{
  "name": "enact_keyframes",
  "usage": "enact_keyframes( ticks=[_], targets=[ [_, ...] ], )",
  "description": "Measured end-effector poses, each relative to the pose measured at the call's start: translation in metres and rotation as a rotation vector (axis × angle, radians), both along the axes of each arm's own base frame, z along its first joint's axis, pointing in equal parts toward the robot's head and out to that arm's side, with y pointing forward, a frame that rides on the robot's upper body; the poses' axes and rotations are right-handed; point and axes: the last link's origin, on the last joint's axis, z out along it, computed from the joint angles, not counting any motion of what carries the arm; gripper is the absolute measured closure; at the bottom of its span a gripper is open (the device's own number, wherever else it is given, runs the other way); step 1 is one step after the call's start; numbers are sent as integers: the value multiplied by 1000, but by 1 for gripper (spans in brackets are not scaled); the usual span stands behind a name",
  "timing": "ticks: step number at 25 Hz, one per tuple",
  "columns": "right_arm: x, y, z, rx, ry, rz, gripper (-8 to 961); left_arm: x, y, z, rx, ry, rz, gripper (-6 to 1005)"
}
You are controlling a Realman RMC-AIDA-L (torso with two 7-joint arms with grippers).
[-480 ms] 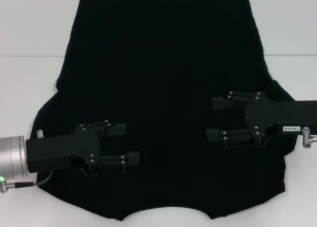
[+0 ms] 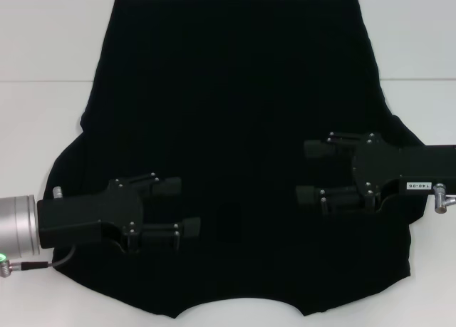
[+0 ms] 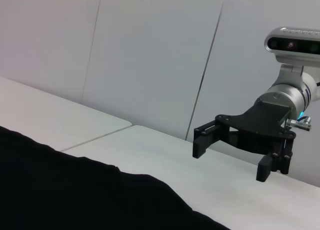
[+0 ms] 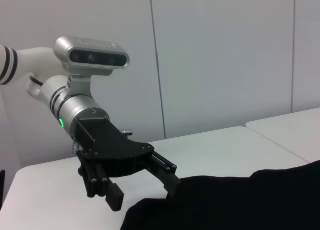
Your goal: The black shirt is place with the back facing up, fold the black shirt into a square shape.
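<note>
Across the white counter (image 2: 43, 49) lies the black shirt (image 2: 235, 127), spread flat and filling the frame's centre. Lower left, the left gripper (image 2: 187, 207) hovers spread open over it — the right gripper (image 2: 306, 172), middle right, likewise spread.

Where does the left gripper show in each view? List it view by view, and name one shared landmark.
Head view: left gripper lower left, open, over the black shirt.
Left wrist view: not in it; the gripper there is the right gripper.
Right wrist view: left gripper lower left, by the shirt's edge.
Shared landmark: the black shirt on the white table.
</note>
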Motion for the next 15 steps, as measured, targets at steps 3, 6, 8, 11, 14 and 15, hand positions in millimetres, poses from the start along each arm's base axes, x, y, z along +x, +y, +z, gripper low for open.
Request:
enact_keyframes(
  ticks=[3,6,8,11,14,15],
  targets=[
    [0,0,0,0,0,0,71,0,0,0,0,-1,0,125],
    [0,0,-1,3,4,-4,71,0,0,1,8,-10,11,125],
    [-1,1,-2,8,14,-10,71,-1,4,6,43,-64,71,125],
    [-2,1,-2,10,25,-12,71,-4,8,10,67,-92,124,124],
    [-3,1,-3,8,29,-12,71,-14,17,14,93,-105,258,124],
    [-4,1,-4,6,31,-12,71,-17,20,15,98,-106,301,124]
  ],
)
